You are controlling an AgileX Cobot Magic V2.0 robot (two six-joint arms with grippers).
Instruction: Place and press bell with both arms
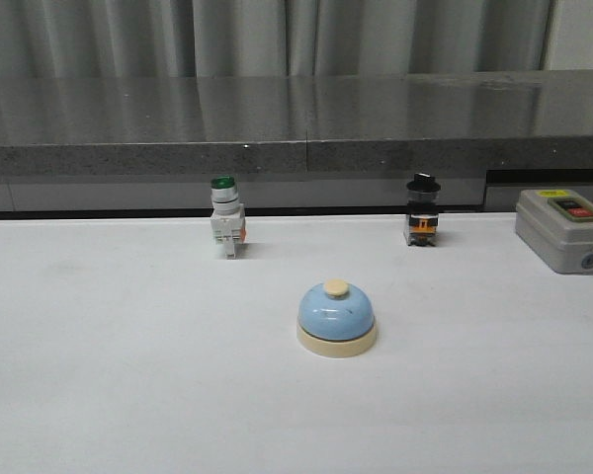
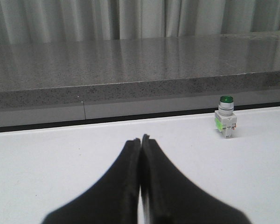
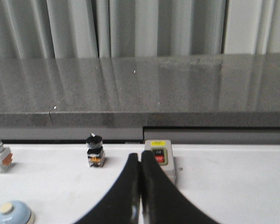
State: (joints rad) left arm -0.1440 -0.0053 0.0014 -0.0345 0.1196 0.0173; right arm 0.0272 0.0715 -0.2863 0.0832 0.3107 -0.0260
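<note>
Both end effectors are clenched on nothing: the left end effector (image 2: pixel 141 138) and the right end effector (image 3: pixel 140 156) hover well above the white desk (image 1: pixel 99 375). The bell (image 1: pixel 337 317) sits upright mid-desk. Behind it stand a green-capped switch (image 1: pixel 226 217), a black-capped switch (image 1: pixel 422 210) and a grey box (image 1: pixel 563 229).

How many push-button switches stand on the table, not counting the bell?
3: the green-capped switch at back left, the black-capped switch at back centre-right, the grey box with red and black buttons at far right.

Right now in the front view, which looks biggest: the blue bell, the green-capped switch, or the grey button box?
1. Grey button box, though cut off by the frame edge.
2. Bell, close behind and nearer the camera, so unsure.
3. Green-capped switch.
</note>
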